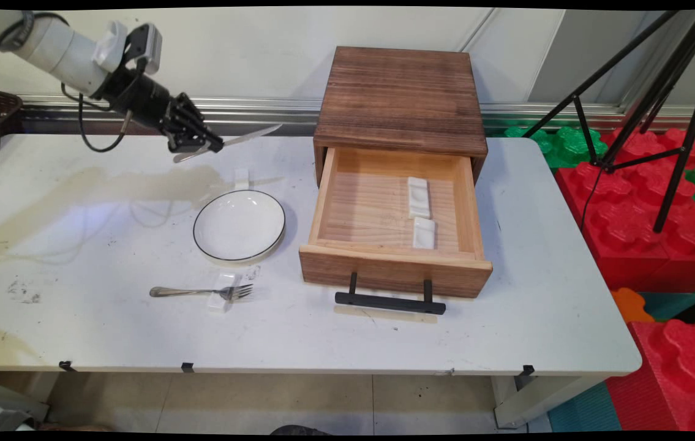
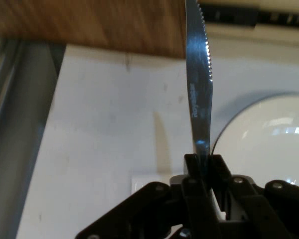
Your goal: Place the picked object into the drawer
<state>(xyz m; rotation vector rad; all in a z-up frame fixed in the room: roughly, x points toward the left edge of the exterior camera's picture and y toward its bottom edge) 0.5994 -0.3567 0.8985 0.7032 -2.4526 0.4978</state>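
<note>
My gripper (image 1: 203, 146) hangs above the table's far left, shut on a metal table knife (image 1: 249, 136) whose serrated blade points right toward the wooden drawer box (image 1: 400, 98). In the hand view the gripper (image 2: 203, 164) pinches the knife (image 2: 199, 84) between both fingers, blade rising straight up. Below it lies a small white rest (image 1: 241, 178) and a white plate (image 1: 239, 225) with a dark rim; the plate (image 2: 269, 144) shows at the right of the hand view.
The open drawer (image 1: 393, 269) holds two white rests (image 1: 419, 197), with a black handle (image 1: 390, 302) in front. A fork (image 1: 200, 291) lies on another white rest (image 1: 223, 293) near the plate. A tripod (image 1: 659, 92) and red foam blocks (image 1: 647, 233) stand at right.
</note>
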